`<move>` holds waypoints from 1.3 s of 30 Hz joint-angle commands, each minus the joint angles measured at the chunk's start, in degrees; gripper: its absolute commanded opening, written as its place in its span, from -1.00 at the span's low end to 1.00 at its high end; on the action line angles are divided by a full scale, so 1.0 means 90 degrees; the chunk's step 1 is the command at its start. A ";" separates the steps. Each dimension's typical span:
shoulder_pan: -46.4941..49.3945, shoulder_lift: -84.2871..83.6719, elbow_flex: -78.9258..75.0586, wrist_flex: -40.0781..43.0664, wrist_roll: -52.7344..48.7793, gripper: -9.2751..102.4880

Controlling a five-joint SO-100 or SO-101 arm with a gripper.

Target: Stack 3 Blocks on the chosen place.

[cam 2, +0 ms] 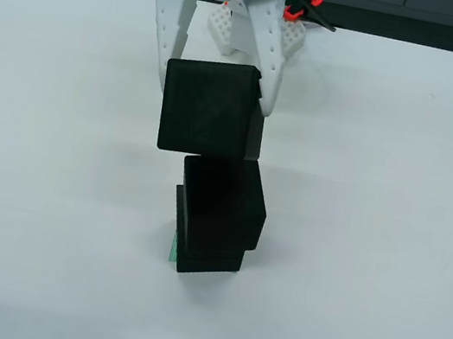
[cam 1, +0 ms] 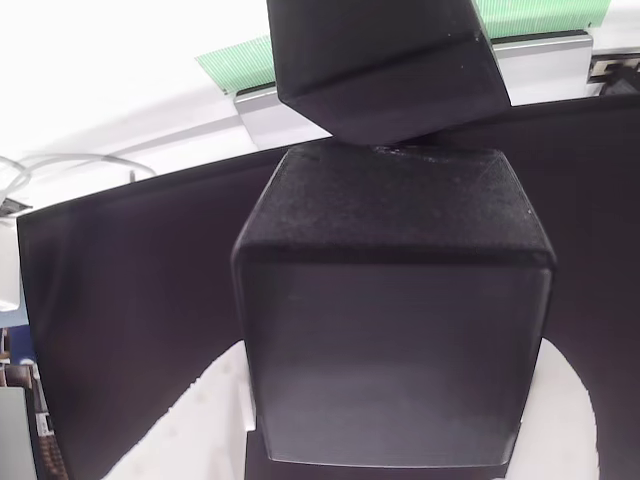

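the white two-fingered hand (cam 2: 212,101) is clamped on a matte black, finely textured cube (cam 2: 213,107), one finger pressed to each of its side faces, and in the view from the front the cube hangs just above two more matte black cubes already stacked under the hand, the upper stacked cube (cam 2: 223,197) sitting a little askew on the lower stacked cube (cam 2: 209,245). a thin sliver of the green-and-white striped patch (cam 2: 173,248) peeks out from under the lower cube's left edge in that view, so the pile appears to stand on the chosen place, on the white desk (cam 2: 371,248). in the view that rides on the hand, the held cube (cam 1: 395,300) sits close to the lens, and beyond it the top of the pile (cam 1: 385,65) shows as a black block turned at an angle to the held one. the risks i see come from that mismatch: the held cube looks shifted to the left of the pile in the front view and rotated against it, so if it is let go as it stands it could land on an edge, tip off, or nudge the askew upper cube and bring the pile down. whether the held cube already touches the pile, i cannot tell.
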 commanded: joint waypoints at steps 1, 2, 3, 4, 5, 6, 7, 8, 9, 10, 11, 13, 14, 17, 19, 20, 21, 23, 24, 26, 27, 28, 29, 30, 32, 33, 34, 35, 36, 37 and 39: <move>0.0078 -0.0059 -0.0029 -0.0459 -0.0039 -0.41; 0.0098 -0.0078 0.0000 -0.0576 -0.0039 -0.41; 0.0127 -0.0088 0.0029 -0.0664 -0.0039 -0.41; 0.0156 -0.0107 0.0059 -0.0752 -0.0068 -0.41; 0.0186 -0.0127 0.0078 -0.0859 -0.0088 -0.41; 0.0195 -0.0176 0.0107 -0.0957 -0.0098 -0.41; 0.0215 -0.0215 0.0127 -0.1055 -0.0137 -0.41; 0.0225 -0.0244 0.0166 -0.1162 -0.0146 -0.41; 0.0225 -0.0254 0.0234 -0.1279 -0.0146 -0.41; 0.0225 -0.0254 0.0342 -0.1436 -0.0205 -0.41; 0.0215 -0.0215 0.0479 -0.1592 -0.0215 -0.41; 0.0176 -0.0068 0.0771 -0.1865 -0.0264 -0.41; 0.0156 0.0020 0.0898 -0.1973 -0.0264 -0.41; 0.0059 0.0254 0.1143 -0.2119 -0.0273 -0.41; 0.0020 0.0371 0.1309 -0.2256 -0.0332 -0.41; 0.0010 0.0400 0.1387 -0.2373 -0.0332 -0.41; 0.0010 0.0430 0.1465 -0.2510 -0.0332 -0.41; 0.0010 0.0488 0.1631 -0.2773 -0.0342 -0.41; 0.0010 0.0527 0.1729 -0.2881 -0.0391 -0.41; 0.0020 0.0605 0.1963 -0.3223 -0.0410 -0.41; 0.0029 0.0635 0.2080 -0.3389 -0.0439 -0.41; 0.0029 0.0674 0.2207 -0.3535 -0.0469 -0.41; 0.0029 0.0723 0.2334 -0.3711 -0.0469 -0.41; 0.0029 0.0762 0.2461 -0.3838 -0.0518 -0.41; 0.0029 0.0811 0.2646 -0.4043 -0.0566 -0.41; 0.0029 0.0820 0.2725 -0.4150 -0.0586 -0.41; 0.0020 0.0820 0.2783 -0.4238 -0.0586 -0.41; 0.0020 0.0820 0.2852 -0.4316 -0.0586 -0.41; 0.0020 0.0820 0.2900 -0.4395 -0.0586 -0.41; 0.0020 0.0820 0.2959 -0.4482 -0.0586 -0.41; 0.0010 0.0830 0.3115 -0.4697 -0.0586 -0.41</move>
